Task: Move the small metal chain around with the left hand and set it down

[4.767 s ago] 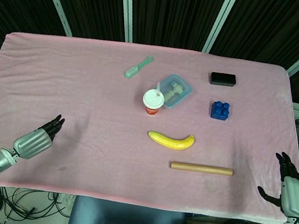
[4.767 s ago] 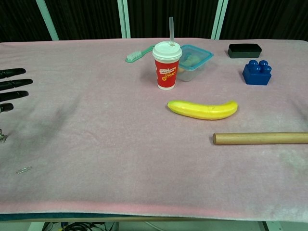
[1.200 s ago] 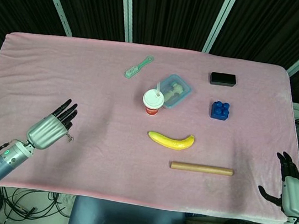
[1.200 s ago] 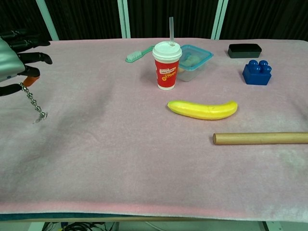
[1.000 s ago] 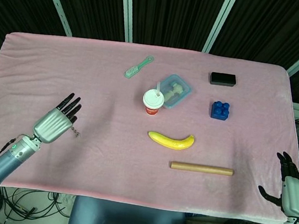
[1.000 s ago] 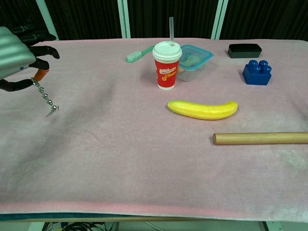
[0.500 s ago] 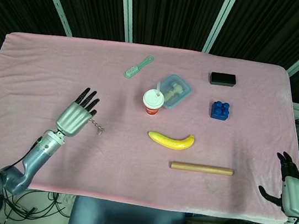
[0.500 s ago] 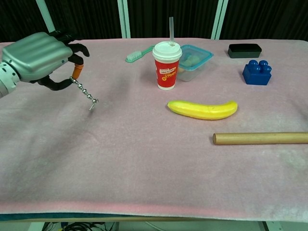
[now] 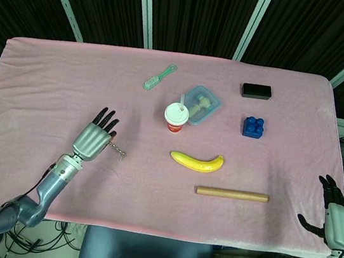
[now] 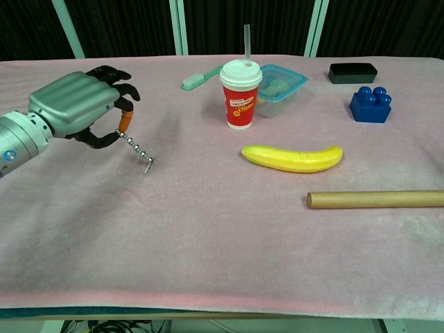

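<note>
The right robot hand (image 9: 333, 219) is cut off at the lower right corner of the head view and falls outside the chest view altogether; its dark fingers are spread off the desk's edge, released, with nothing in them. What lies inside the clear lidded container (image 9: 201, 103) is hard to make out. Whether the free end of the small metal chain (image 10: 137, 150) touches the cloth or hangs just above it cannot be told from either view.

The left robot hand (image 10: 82, 105) is over the left part of the desk (image 9: 70, 76), its silver back turned up. It is grasping the chain: the top of the chain is pinched between the thumb and an orange-tipped finger, while the other dark fingers are curled loosely forward. From the pinch, the chain slants down toward 4 o'clock in the chest view, ending in a small clasp. In the head view the chain (image 9: 116, 151) trails from the hand (image 9: 94, 138) toward 4 o'clock as well.

The chain is well apart from the red paper cup (image 10: 241, 94), which stands at about 2 o'clock from it, and from the banana (image 10: 292, 157) at about 3 o'clock. The wooden dowel (image 10: 378, 199) runs off the right edge of the chest view.
</note>
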Robot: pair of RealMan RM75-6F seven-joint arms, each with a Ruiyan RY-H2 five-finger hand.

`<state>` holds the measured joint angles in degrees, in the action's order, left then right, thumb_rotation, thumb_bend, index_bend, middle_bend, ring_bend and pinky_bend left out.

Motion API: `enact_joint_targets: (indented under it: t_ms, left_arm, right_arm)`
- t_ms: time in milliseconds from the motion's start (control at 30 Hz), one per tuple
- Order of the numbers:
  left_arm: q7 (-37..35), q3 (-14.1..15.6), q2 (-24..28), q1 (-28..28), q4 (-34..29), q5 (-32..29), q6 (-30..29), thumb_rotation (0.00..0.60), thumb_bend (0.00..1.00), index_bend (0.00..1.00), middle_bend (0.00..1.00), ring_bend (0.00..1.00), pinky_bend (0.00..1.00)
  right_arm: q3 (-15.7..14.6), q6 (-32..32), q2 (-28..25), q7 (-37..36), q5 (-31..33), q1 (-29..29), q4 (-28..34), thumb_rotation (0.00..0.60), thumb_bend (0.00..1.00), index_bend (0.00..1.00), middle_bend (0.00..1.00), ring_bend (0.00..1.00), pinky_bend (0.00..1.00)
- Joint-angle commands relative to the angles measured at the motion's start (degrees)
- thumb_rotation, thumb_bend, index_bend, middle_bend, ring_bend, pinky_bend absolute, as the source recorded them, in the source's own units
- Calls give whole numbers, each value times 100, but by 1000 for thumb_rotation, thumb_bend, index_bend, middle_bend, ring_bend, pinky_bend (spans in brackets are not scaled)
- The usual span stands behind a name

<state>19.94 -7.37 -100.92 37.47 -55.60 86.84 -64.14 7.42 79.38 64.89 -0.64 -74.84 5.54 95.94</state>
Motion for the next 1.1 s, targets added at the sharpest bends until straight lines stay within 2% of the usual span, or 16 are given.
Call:
enact_joint_targets:
  t_ms: [33, 367, 467, 667, 733, 833, 933, 1000, 1100]
  left_arm:
    - [-138, 74, -16, -64, 91, -58, 24, 600, 418, 574, 193, 0, 0]
    - [-688, 123, 31, -191, 181, -319, 223, 600, 417, 571, 189, 0, 0]
    - [-809, 153, 29, -232, 298, -325, 186, 600, 415, 531, 183, 0, 0]
    - [-814, 330, 140, -253, 409, -276, 343, 600, 358, 179, 116, 0, 0]
    - [-761, 358, 207, -258, 343, -275, 367, 600, 334, 116, 107, 0, 0]
    - [-741, 352, 365, -269, 82, -296, 362, 600, 313, 88, 104, 0, 0]
    - [-678, 270, 639, -302, -400, -181, -17, 600, 312, 93, 104, 0, 0]
    - [-565, 143, 916, -359, -857, -129, -378, 600, 312, 105, 102, 0, 0]
    - [-319, 66, 1319, -440, -1499, -187, -522, 600, 312, 113, 92, 0, 0]
  right_arm:
    - [-1, 2, 0, 3, -2, 1, -1, 600, 116, 0, 0, 99, 212]
    - [-1, 5, 0, 21, 5, -1, 7, 600, 116, 0, 0, 99, 212]
    - [0, 7, -3, 21, 7, -2, 6, 600, 116, 0, 0, 99, 212]
    - [3, -5, -2, 18, 19, 1, 7, 600, 116, 0, 0, 98, 212]
    - [5, -3, -2, 17, 21, 1, 8, 600, 115, 0, 0, 98, 212]
    - [6, 1, -2, 19, 21, 0, 12, 600, 116, 0, 0, 98, 212]
    - [8, 2, -1, 15, 22, 0, 4, 600, 116, 0, 0, 98, 212]
    - [9, -4, 1, 12, 23, 3, -2, 600, 116, 0, 0, 98, 212]
    - [8, -4, 2, 14, 17, 5, -10, 600, 115, 0, 0, 98, 212]
